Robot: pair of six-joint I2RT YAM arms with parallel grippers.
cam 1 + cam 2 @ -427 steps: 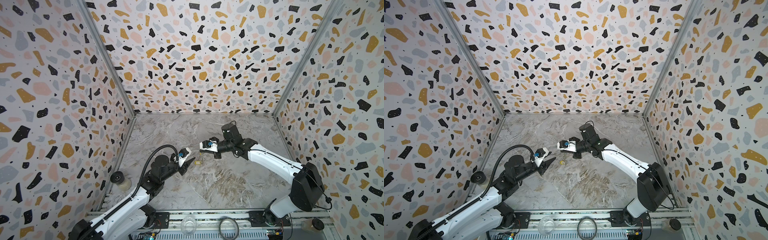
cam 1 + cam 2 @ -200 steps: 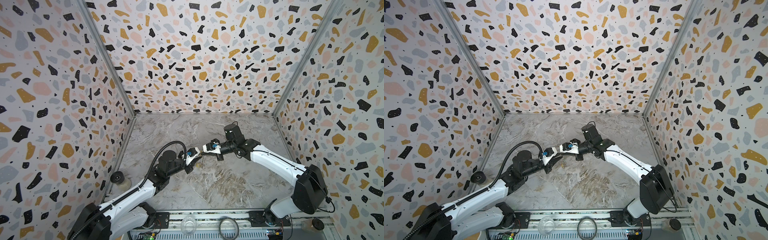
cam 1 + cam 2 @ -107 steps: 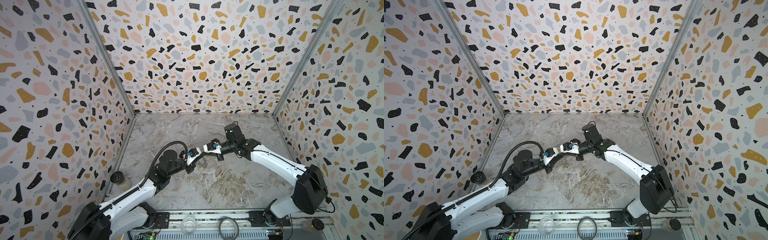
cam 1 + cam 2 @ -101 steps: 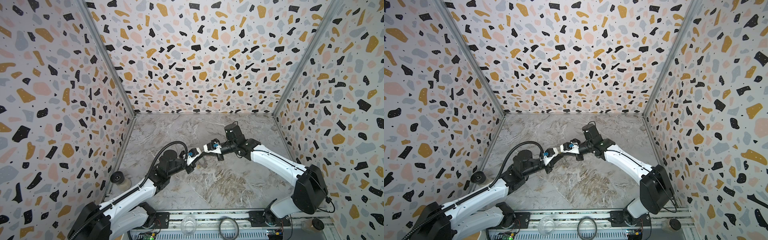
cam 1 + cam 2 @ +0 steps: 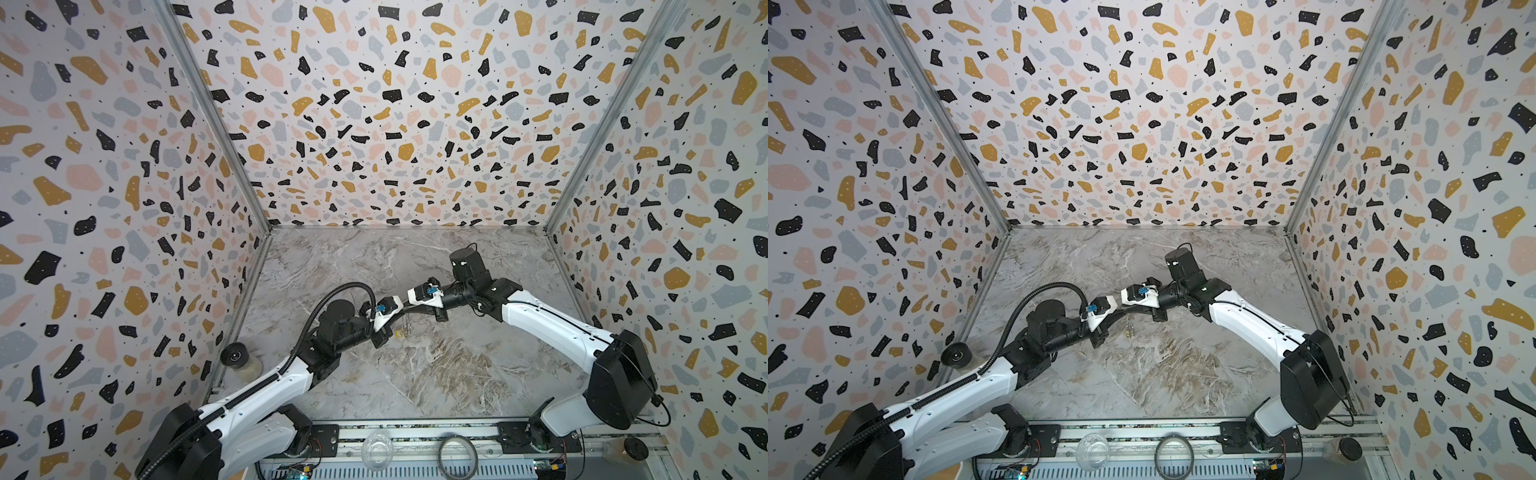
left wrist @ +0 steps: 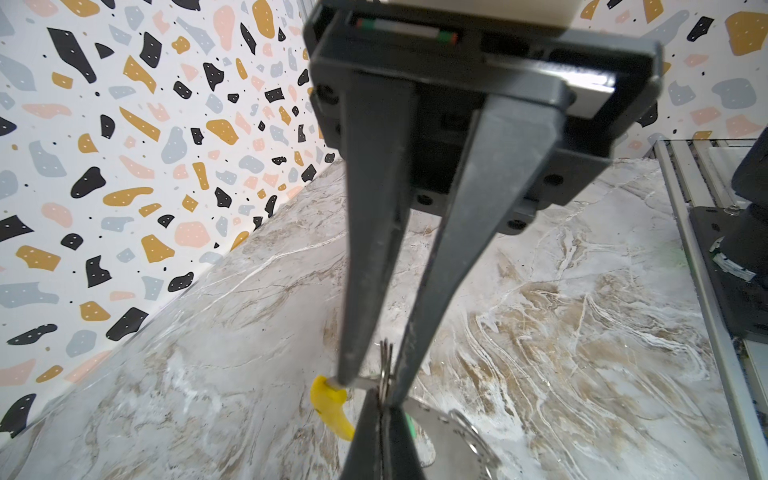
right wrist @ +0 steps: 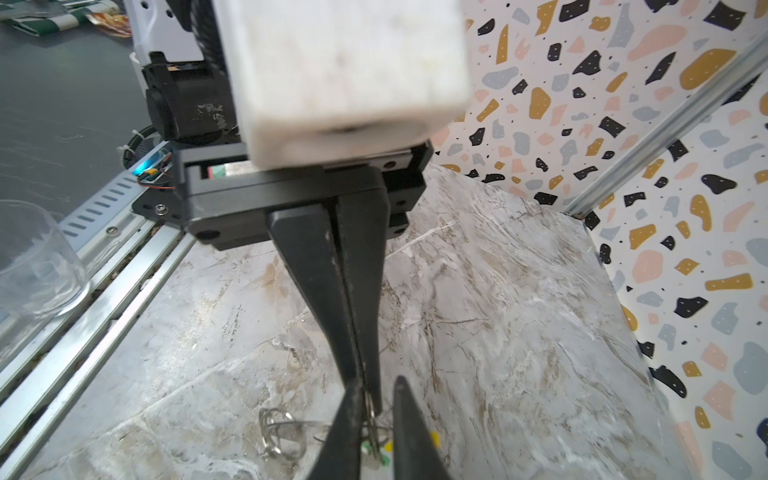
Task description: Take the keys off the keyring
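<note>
Above the middle of the marble table, both grippers meet tip to tip. My left gripper (image 5: 402, 314) (image 7: 371, 399) is shut on the keyring (image 6: 385, 357), a thin silvery wire loop seen edge-on, with a yellow sleeve (image 6: 330, 405) beside it. My right gripper (image 5: 409, 311) (image 7: 378, 382) is open, its fingers standing narrowly apart on either side of the same wire. The keys (image 5: 405, 327) (image 5: 1129, 328) hang below the tips; a green tag (image 7: 384, 446) and a yellow tag (image 7: 434, 437) show under them. Silvery wire loops (image 7: 282, 432) show just beside the tips.
On the front rail lie a darker ring (image 5: 457, 455) and a clear glass cup (image 5: 377, 451). A black-lidded jar (image 5: 235, 356) stands by the left wall, and another jar (image 5: 633, 449) sits at the front right. Patterned walls enclose three sides.
My left gripper reached in to the right gripper's tips and shut on the keyring. The right gripper's jaws, shut before, have parted slightly. Both arms otherwise stay in place.
</note>
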